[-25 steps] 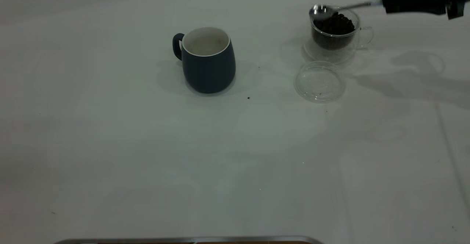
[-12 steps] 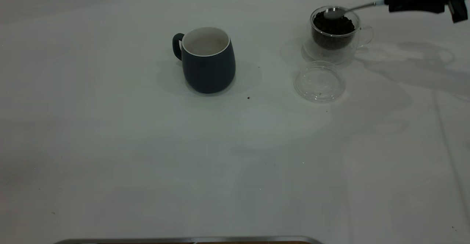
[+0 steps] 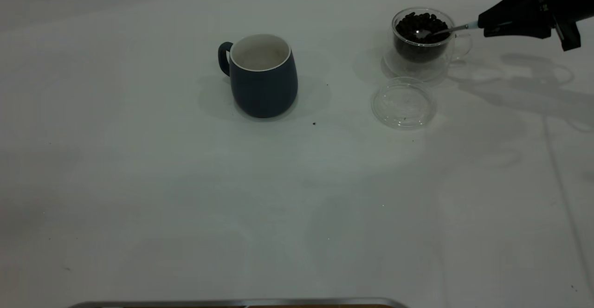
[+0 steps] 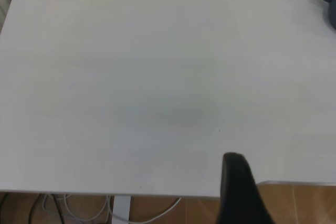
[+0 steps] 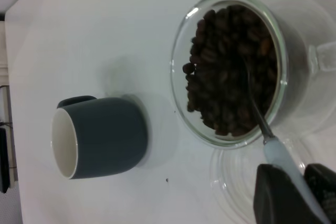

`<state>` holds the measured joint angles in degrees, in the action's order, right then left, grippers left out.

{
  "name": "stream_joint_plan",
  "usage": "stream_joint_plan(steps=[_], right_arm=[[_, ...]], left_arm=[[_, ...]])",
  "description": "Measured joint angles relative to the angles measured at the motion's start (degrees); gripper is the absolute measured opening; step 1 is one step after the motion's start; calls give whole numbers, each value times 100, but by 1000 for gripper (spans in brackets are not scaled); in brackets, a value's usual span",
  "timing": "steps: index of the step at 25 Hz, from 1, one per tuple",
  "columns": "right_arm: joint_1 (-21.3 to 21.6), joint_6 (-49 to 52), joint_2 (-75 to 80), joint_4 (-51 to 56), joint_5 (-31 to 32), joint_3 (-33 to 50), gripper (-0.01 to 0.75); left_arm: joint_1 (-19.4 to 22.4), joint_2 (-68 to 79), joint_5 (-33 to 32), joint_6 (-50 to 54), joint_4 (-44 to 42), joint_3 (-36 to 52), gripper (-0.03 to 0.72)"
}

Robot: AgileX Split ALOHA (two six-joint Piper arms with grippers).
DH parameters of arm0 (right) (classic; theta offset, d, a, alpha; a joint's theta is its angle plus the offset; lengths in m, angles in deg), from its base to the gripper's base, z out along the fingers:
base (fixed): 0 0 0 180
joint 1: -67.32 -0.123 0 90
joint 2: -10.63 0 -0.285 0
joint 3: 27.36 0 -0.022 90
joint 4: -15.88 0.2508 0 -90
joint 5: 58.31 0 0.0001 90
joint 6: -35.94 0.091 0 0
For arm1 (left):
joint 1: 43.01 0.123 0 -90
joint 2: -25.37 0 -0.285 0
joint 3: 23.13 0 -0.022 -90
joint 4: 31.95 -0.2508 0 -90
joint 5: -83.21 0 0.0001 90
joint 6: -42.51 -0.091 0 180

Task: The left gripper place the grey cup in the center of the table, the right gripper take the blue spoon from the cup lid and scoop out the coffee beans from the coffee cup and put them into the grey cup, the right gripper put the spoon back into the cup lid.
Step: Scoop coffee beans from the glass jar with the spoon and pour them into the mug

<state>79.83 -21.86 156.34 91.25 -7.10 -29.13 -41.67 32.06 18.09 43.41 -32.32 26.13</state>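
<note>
While clamped on spoon (image 3: 445, 30), right gripper (image 3: 487, 25), bowl buried in coffee beans (image 5: 231, 72)

My right gripper (image 3: 482, 24) hangs low and reaches inward, wrist tilted down, its black fingers (image 5: 275, 195) clamped on the pale blue handle of the slim metal spoon (image 3: 448, 29) that juts beyond my fingertips. My left gripper (image 4: 236, 190) shows only one dark finger.

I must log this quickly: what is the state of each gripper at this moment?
Left gripper: parked near the table edge, open.
Right gripper: closed on the blue spoon, its bowl in the coffee beans.
</note>
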Motion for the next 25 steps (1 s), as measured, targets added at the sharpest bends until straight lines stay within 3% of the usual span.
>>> stream_joint_plan(steps=[15, 25], right_arm=[[16, 127, 18, -6, 139, -9, 101], [269, 219, 18, -45, 547, -9, 101]], left_arm=[[0, 0, 0, 15, 0, 0, 508], [0, 0, 0, 15, 0, 0, 508]])
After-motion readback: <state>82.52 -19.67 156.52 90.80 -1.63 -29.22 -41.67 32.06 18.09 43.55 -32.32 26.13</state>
